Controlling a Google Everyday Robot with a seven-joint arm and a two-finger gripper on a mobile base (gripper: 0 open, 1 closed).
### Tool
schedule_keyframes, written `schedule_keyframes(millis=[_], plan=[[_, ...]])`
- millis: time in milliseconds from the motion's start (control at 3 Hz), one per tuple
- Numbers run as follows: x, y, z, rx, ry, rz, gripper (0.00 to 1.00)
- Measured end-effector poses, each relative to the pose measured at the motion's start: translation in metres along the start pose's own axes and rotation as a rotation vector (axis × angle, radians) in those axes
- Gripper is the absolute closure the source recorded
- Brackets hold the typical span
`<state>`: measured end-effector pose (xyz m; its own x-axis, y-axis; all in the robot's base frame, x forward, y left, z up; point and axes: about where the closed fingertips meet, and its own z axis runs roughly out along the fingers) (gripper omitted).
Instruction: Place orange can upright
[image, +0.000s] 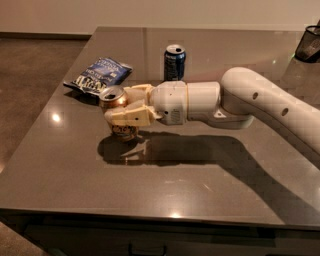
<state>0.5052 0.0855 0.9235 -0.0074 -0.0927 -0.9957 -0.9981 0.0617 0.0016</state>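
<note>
The orange can (116, 101) stands close to upright near the left middle of the dark table (200, 170), its silver top facing up and its base at or just above the surface. My gripper (120, 106) reaches in from the right and is shut on the can's body, one cream finger (129, 117) across its front and the other behind it. The white arm (240, 102) stretches away to the right edge of the view.
A dark blue can (175, 62) stands upright behind the arm. A blue chip bag (99, 73) lies flat at the far left, just behind the orange can. A black mesh holder (308, 44) sits at the far right corner. The table's front edge runs along the bottom.
</note>
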Motion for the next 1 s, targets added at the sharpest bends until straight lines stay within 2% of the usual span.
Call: schedule_keyframes(millis=[333, 1000], plan=[[0.0037, -0.0005, 0.0023, -0.014, -0.025, 0.002, 0.84], [0.0102, -0.0027, 0.0014, -0.029, -0.033, 0.008, 0.23]])
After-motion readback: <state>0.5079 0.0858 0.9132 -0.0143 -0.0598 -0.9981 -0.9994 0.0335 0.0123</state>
